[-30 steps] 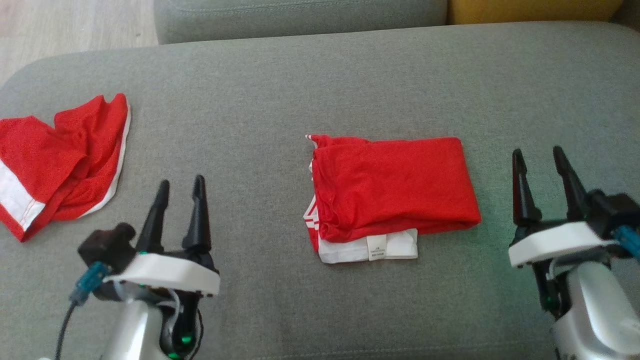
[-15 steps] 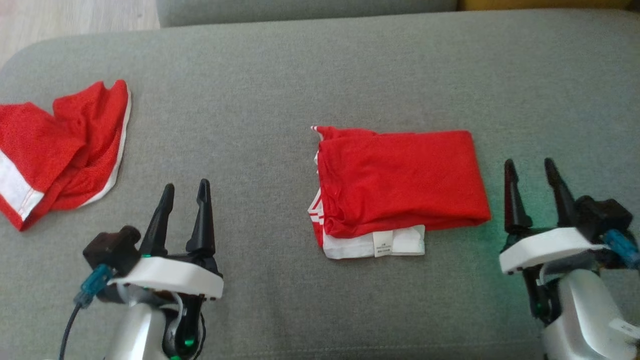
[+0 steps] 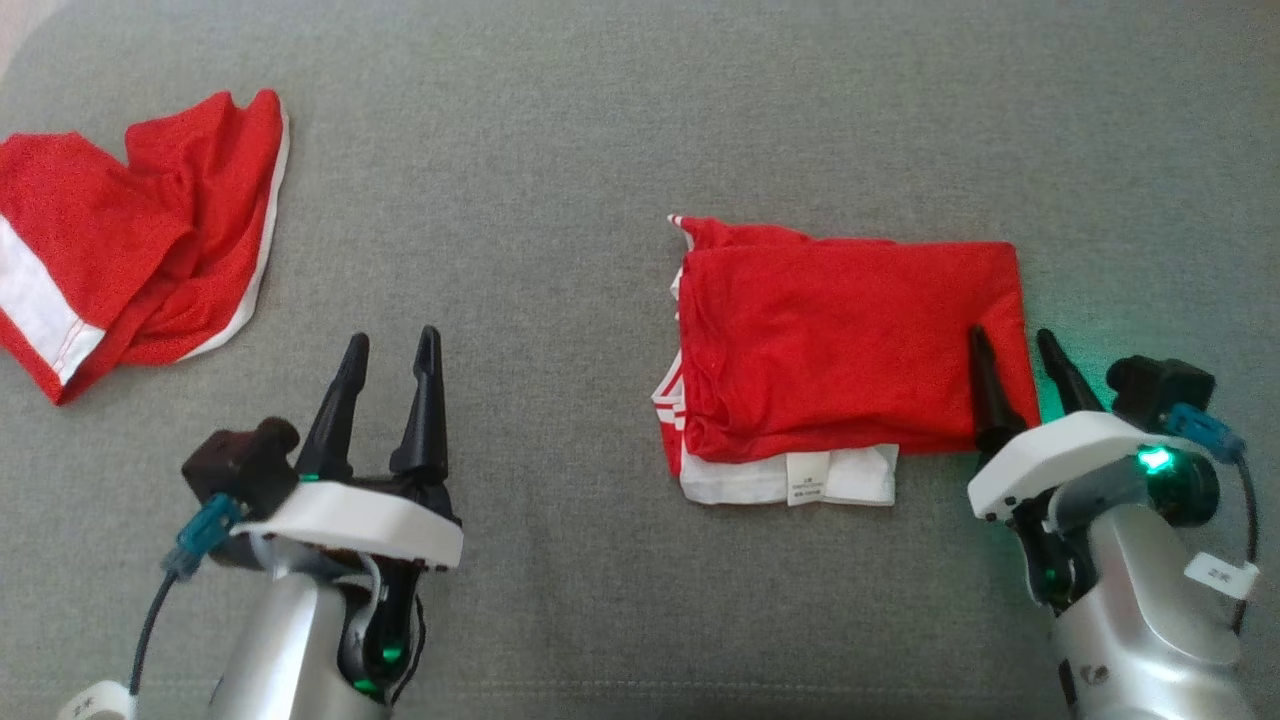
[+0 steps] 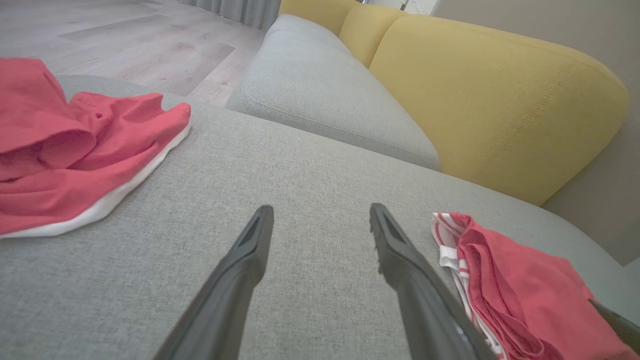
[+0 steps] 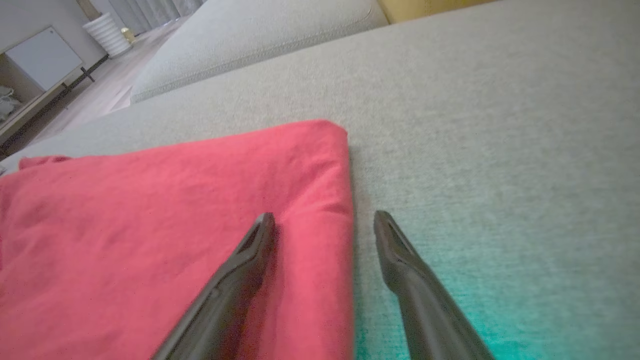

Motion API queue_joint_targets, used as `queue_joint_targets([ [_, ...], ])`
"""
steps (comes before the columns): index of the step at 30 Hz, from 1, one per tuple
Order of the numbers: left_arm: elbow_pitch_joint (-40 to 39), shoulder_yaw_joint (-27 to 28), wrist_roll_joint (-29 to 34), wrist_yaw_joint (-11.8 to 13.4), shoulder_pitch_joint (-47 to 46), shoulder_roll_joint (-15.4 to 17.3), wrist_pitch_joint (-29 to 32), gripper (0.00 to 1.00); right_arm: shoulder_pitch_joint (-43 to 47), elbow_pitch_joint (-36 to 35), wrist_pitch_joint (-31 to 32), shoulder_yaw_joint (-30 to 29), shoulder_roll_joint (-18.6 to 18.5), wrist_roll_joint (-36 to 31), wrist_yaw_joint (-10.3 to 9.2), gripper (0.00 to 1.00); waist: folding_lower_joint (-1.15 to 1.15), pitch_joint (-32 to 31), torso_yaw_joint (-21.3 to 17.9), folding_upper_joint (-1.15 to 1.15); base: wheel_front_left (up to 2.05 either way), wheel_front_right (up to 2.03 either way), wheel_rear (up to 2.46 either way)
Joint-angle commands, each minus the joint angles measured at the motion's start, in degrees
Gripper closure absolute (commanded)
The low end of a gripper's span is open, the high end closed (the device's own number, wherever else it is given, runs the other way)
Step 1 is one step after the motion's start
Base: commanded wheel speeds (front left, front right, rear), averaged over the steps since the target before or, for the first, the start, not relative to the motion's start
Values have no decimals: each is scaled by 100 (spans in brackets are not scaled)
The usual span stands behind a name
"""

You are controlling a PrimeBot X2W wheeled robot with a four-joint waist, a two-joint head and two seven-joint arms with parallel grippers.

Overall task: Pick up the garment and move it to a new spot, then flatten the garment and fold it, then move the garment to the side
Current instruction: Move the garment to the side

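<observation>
Since the cushion point(image 3: 560, 150) already bears the garment point(image 3: 840, 340) folded into a neat red block, right of centre in the head view, the step in hand looks like the last one: carrying it to the side. The right gripper point(image 3: 1010, 333) is at the block's right edge, fingers apart and holding nothing. In its wrist view one finger lies over the red cloth and the other over bare grey, so the fold line runs between them.

To do this well, I would lower that gripper until one finger can slip under every layer, then close on the whole stack rather than the top sheet. The white waistband point(image 3: 730, 482) and its label point(image 3: 806, 480) stick out at the near edge and would probably slide free if only the upper layers were pinched. A slow, low carry should keep the folds. The left gripper point(image 3: 393, 336), also apart and empty, hovers well clear of the garment. It could take the striped left edge so the block does not sag.

The cushion is grey woven fabric, soft and somewhat grippy, so dragging may ruck the folds. Yellow backs point(image 4: 500, 100) and a second grey seat point(image 4: 325, 100) lie beyond it, then a pale wood floor point(image 4: 125, 40) and a white cabinet point(image 5: 42, 57). A crumpled red heap point(image 3: 130, 230) takes up the far left, so that spot is poor for setting down.
</observation>
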Motion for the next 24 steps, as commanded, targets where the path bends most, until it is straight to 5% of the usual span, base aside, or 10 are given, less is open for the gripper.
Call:
queue_joint_targets([
  [1,-158,134,-24,9,-277,64,-70,0,-170,-67,43,162,63,39,11,0,0,52,41,0,0,0,0],
  [4,-142,131,-31,11,-325,64,-70,0,-273,176,198,256,73,71,11,0,0,113,71,0,0,0,0],
  [5,-137,132,-31,12,-338,64,-70,0,-306,232,220,296,76,77,11,59,0,126,74,0,0,0,0],
  [6,-133,134,-31,12,-349,64,-70,0,-341,261,192,337,76,56,11,100,0,138,73,0,0,0,0],
  [18,-154,309,17,-11,-388,64,-70,0,-888,-178,-487,809,-776,-1077,11,100,0,137,-350,0,0,0,0],
  [24,-212,322,86,-77,-555,64,-70,0,-1277,-447,-64,700,-1785,-1007,11,100,0,433,-619,0,0,0,0],
])
